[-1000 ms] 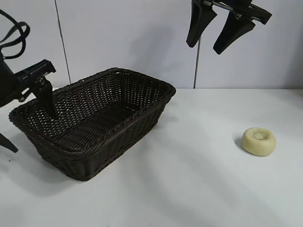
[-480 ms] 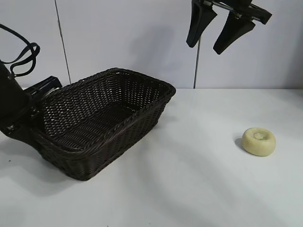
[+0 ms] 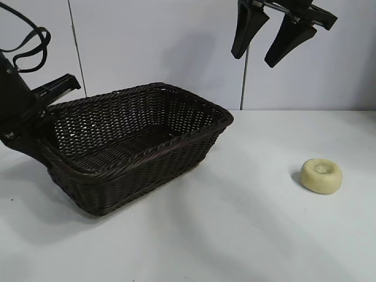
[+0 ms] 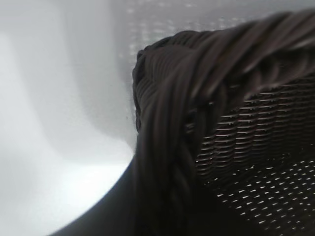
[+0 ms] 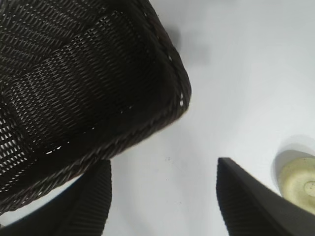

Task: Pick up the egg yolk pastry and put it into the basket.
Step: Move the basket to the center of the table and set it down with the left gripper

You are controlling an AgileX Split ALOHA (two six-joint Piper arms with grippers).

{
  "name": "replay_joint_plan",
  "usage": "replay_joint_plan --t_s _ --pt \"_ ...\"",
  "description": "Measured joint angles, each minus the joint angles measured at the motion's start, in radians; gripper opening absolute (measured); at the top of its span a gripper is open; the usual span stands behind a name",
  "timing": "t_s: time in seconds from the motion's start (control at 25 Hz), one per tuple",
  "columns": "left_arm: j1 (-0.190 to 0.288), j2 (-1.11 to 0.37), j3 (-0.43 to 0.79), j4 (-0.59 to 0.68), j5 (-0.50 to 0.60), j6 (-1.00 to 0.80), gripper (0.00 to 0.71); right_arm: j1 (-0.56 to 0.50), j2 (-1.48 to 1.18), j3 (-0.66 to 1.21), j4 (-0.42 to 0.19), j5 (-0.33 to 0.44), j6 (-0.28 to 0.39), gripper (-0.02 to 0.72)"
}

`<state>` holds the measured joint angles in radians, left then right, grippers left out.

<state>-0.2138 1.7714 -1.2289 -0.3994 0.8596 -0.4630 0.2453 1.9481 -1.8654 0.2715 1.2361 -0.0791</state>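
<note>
The egg yolk pastry (image 3: 321,175), a small pale yellow puck with a dimple, lies on the white table at the right; it also shows at the edge of the right wrist view (image 5: 300,179). The dark woven basket (image 3: 141,176) stands at the left, its left end tipped up a little. My left gripper (image 3: 42,130) is shut on the basket's left rim, which fills the left wrist view (image 4: 172,123). My right gripper (image 3: 252,59) hangs open and empty high above the table, between basket and pastry (image 5: 163,162).
White table with a pale wall behind. The bare stretch of table (image 3: 252,194) lies between the basket's right corner (image 5: 179,93) and the pastry.
My left gripper went from straddling the basket's left rim to closed on it, and the basket has slid and turned to the right. The right gripper and pastry have not moved.
</note>
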Motion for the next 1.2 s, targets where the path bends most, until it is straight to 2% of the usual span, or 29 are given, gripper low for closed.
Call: replay_joint_plan --t_s 0.4,0.64,0.92,1.2 --pt "0.004 0.112 -0.148 -0.011 0.193 0.346 0.097 0.000 0.000 0.000 0.001 0.000 0.000 0.453" --pt "0.004 0.229 -0.270 -0.009 0.271 0.463 0.097 0.000 0.000 0.000 0.001 0.000 0.000 0.453" --pt "0.004 0.338 -0.381 -0.008 0.290 0.514 0.097 0.000 0.000 0.000 0.001 -0.001 0.000 0.453" --pt "0.004 0.375 -0.395 -0.008 0.289 0.567 0.097 0.000 0.000 0.000 0.001 -0.001 0.000 0.453"
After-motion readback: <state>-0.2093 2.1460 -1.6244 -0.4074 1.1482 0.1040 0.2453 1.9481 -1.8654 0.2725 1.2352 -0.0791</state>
